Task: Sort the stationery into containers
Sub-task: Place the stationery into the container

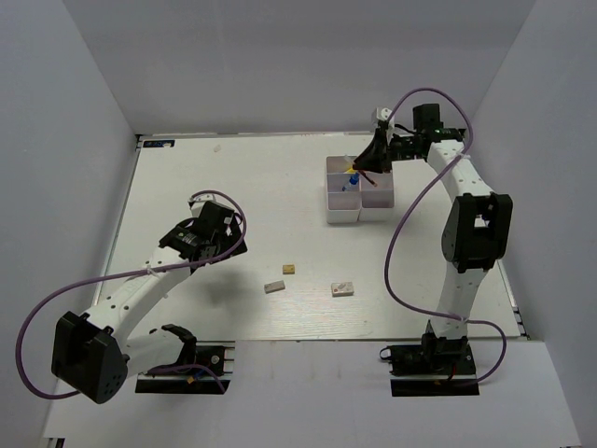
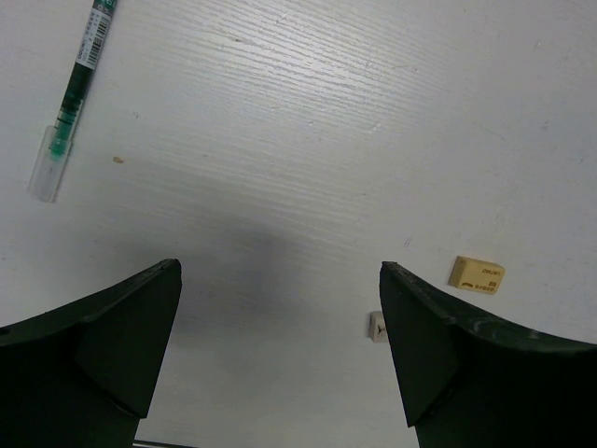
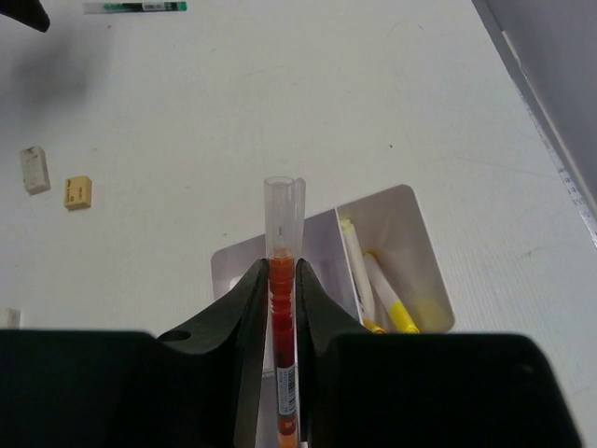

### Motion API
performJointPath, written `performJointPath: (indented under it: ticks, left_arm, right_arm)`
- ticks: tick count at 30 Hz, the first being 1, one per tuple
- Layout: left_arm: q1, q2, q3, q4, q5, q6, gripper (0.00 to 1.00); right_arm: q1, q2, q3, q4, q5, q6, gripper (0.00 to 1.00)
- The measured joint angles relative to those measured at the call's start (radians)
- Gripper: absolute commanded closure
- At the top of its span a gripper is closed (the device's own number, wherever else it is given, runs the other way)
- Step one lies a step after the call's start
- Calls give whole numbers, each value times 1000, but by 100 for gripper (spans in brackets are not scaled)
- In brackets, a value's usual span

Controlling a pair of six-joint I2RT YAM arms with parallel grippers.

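The right fingers point(image 3: 244, 317) are clamped on a thin red pen with a clear cap point(image 3: 284, 210). They hold it lengthwise above the white plastic compartment tray point(image 3: 415, 210), seemingly to drop it near the yellow-capped white pens point(image 3: 378, 280) lying in one compartment. The left fingers point(image 2: 121, 345) stand wide apart and empty over the white counter point(image 2: 326, 140), probably readying for the green pen with a clear cap point(image 2: 67, 112). Only the left wrist view shows print on the tan eraser point(image 2: 477, 273). Only the overhead view shows something blue-capped point(image 1: 353, 180) in the tray.

Table point(image 1: 215, 177) carries tray point(image 1: 342, 211), green pen point(image 2: 70, 103), tan eraser point(image 1: 290, 269), grey eraser point(image 1: 273, 287), white eraser point(image 1: 342, 288).
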Motion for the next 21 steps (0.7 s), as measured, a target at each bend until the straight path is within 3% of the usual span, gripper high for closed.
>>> performJointPath:
  ticks: [10, 15, 18, 21]
  left_arm:
    - [0, -2, 0, -14, 0, -4, 4]
    - [0, 4, 3, -29, 0, -4, 4]
    - [0, 21, 17, -31, -1, -4, 4]
    - [0, 42, 40, -38, -8, -2, 4]
  right_arm:
    - [-50, 45, -1, 179, -43, 142, 100]
    - [-68, 84, -1, 205, -58, 150, 95]
    - [-73, 109, -2, 201, -55, 127, 86]
    - [-73, 121, -7, 193, -50, 105, 70]
